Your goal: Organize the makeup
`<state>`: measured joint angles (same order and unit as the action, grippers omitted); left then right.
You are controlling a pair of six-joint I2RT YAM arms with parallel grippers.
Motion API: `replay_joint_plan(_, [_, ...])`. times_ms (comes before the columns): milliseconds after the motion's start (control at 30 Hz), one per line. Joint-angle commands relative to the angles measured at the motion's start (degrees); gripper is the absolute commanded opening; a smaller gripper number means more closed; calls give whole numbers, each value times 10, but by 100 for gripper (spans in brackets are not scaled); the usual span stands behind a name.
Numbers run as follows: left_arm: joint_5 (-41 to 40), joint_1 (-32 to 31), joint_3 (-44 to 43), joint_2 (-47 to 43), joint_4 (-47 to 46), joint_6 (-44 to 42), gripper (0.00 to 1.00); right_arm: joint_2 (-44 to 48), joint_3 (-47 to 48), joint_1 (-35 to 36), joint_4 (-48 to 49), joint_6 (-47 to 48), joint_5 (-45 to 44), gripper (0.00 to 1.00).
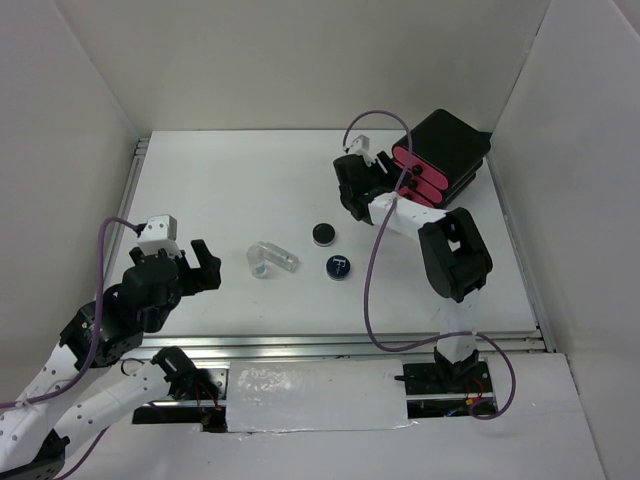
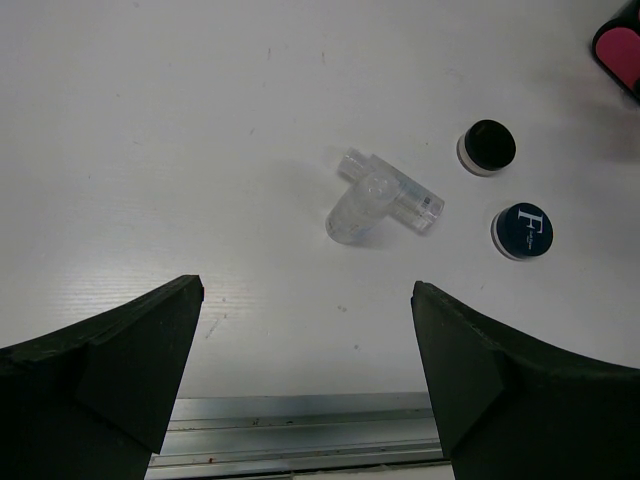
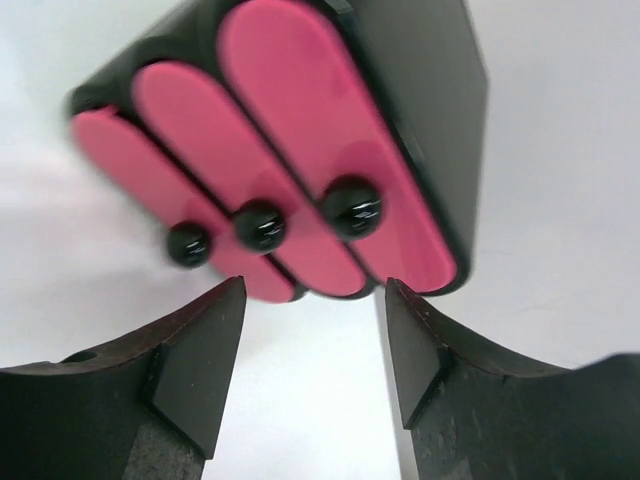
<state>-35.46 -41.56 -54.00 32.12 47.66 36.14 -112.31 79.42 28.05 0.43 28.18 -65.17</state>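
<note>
With the right fingers (image 3: 190, 370) and left fingers (image 2: 110, 370) standing apart, the black compact (image 1: 323, 234), blue compact (image 1: 340, 266) and vial (image 1: 258, 262) are lying mid-surface, and a slipped pinch on the knobs (image 3: 262, 225) is risking shoving the box (image 1: 450, 145).

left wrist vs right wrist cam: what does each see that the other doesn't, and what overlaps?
Left wrist only: the clear vial against the clear tube, the black round compact, the dark-blue compact with white mark, the metal rail at the near edge, the left gripper, open and empty.
Right wrist only: three black knobs on the pink drawer fronts, the right gripper, open, nothing between its fingers.
Both: the black drawer box, full front in right wrist, just a corner at left wrist's top right; the white table.
</note>
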Motion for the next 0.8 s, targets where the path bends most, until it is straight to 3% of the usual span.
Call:
replay_joint_plan(0, [-6, -3, -3, -1, -18, -5, 99, 14, -19, 10, 0, -43, -12, 65])
replay_joint_plan(433, [-6, -3, -2, 0, -18, -5, 99, -97, 28, -14, -6, -32, 2, 63])
replay_joint_plan(767, [-4, -4, -2, 6, -19, -7, 99, -114, 44, -37, 33, -4, -7, 60])
